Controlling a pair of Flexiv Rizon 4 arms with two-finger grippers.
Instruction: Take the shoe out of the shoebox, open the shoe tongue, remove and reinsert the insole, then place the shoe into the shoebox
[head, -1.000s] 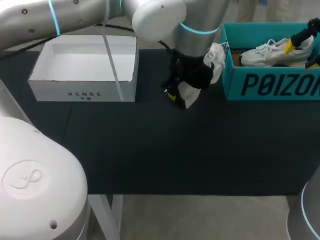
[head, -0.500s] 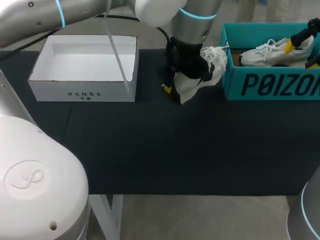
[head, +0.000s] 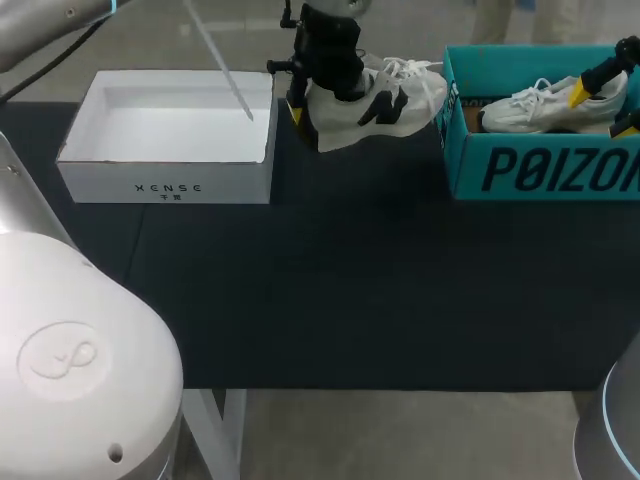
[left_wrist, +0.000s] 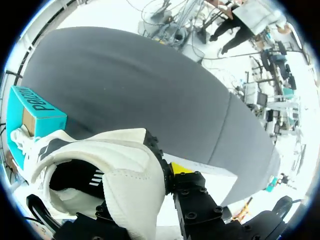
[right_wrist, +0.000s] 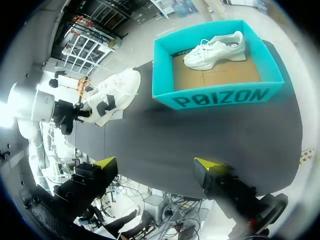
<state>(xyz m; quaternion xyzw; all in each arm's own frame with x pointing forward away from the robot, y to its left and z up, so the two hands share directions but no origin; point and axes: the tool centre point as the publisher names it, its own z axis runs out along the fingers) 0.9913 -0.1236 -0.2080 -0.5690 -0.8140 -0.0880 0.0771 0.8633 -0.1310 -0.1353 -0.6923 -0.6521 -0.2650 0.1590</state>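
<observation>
- so far only the first step looks done: tongue, insole and the return to the box lie ahead
- white box (head: 170, 140), far left: stiff card, square corners, open top, on the dark matte bench (head: 330, 300)
- left hand (head: 314, 104) pinches the heel of the shoe (head: 385, 92), held between the two boxes; soft white upper, black side marks, thick sole
- teal card shoebox (head: 540, 170) holds a second shoe (head: 540, 102), white and laced
- right hand (right_wrist: 156, 165) spread, gripping nothing, over the shoebox
</observation>
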